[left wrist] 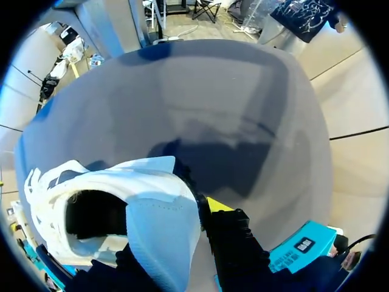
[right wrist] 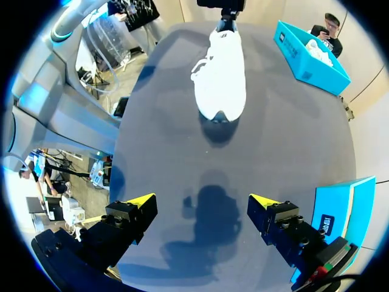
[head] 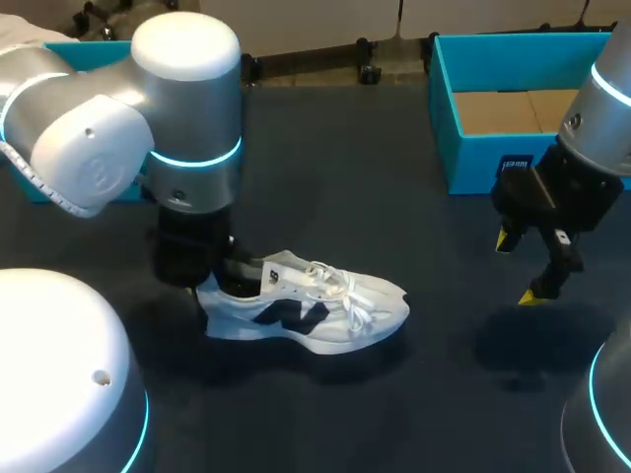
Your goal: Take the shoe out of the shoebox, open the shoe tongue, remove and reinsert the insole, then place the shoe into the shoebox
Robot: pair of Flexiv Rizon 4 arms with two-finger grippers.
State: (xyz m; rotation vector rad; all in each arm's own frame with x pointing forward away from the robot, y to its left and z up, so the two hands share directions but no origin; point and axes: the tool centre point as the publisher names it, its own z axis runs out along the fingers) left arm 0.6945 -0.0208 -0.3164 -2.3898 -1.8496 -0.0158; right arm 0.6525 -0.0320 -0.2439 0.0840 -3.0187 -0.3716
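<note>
While the white sneaker [head: 325, 305] hangs in the air above the dark surface [head: 345, 177], well apart from the shoebox, its toe points toward the right arm and its laces lie loose over the tongue. Down at its heel sits the left pincer [head: 205, 279], right against the collar. It has a real hold there, though the left arm's thick wrist looms over that end and blocks the view from above. Off past the toe, the right pincer [head: 519, 268] hangs above bare surface, spread wide and holding nothing. Behind it, at the far right corner, stands the open blue shoebox [head: 473, 158], its cardboard floor showing. A second blue box [right wrist: 304, 55] sits at the far left corner behind the left arm.
</note>
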